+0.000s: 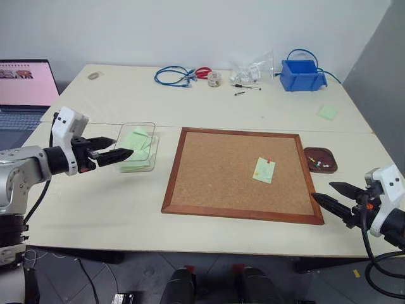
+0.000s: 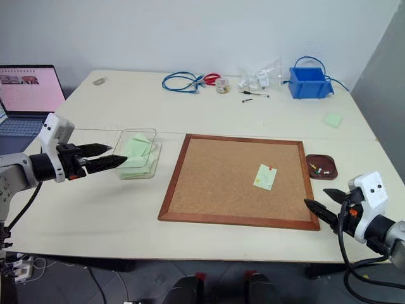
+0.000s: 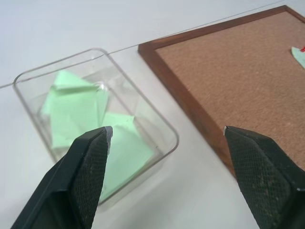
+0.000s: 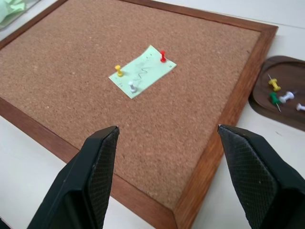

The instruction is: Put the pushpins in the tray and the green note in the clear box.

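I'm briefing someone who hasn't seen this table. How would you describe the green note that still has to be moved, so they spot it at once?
Find the cork board in its wooden frame at the table's middle. On its right half lies the green note, held by a red pushpin, a yellow one and a white one. It is the pinned one; other green notes lie in the clear box or loose near the blue bin.

Even, bright light — soft shadows
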